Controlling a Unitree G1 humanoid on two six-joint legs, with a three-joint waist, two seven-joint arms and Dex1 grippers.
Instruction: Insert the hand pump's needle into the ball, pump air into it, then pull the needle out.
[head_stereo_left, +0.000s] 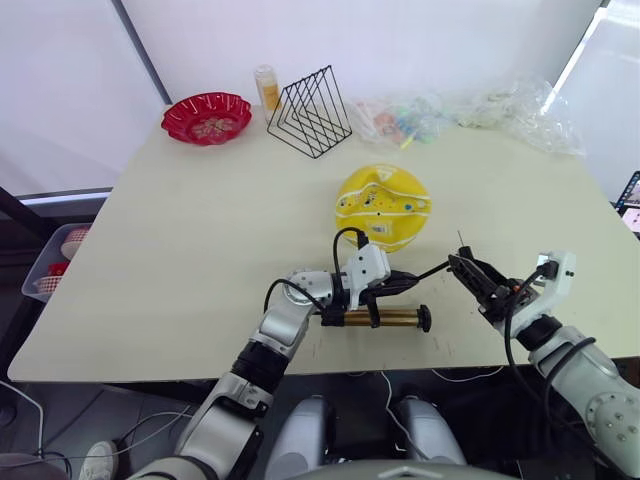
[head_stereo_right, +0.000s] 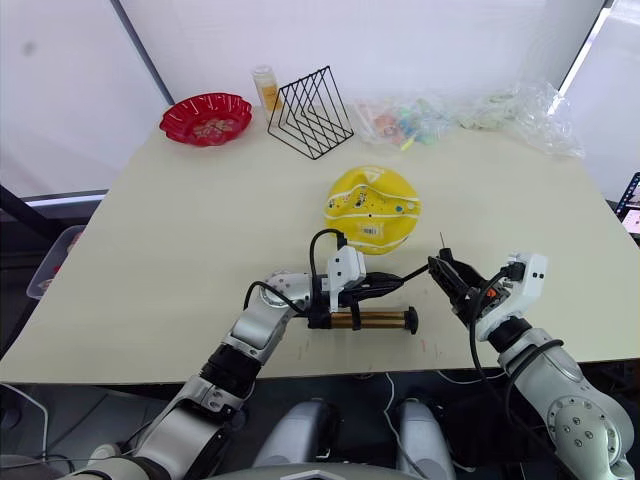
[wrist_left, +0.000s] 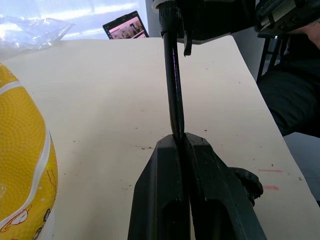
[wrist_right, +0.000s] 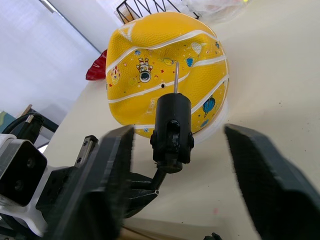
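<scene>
Right wrist view puts the needle (wrist_right: 175, 77) clear of the ball (wrist_right: 165, 70), so we judge insertion, pumping and withdrawal all remain. Our right end effector (head_stereo_left: 478, 283) is spread wide, its fingers off the fitting. Our left end effector (wrist_left: 182, 142) is clamped on the hose (wrist_left: 172, 85), with the hand pump (head_stereo_left: 385, 318) lying on the bench (head_stereo_left: 200, 230) at the ball's 6 o'clock.

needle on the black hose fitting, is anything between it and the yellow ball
Nothing visible does. The thin metal needle stands on its black fitting between the right gripper's open fingers, with only bare beige table before the dented yellow rubber ball.
</scene>
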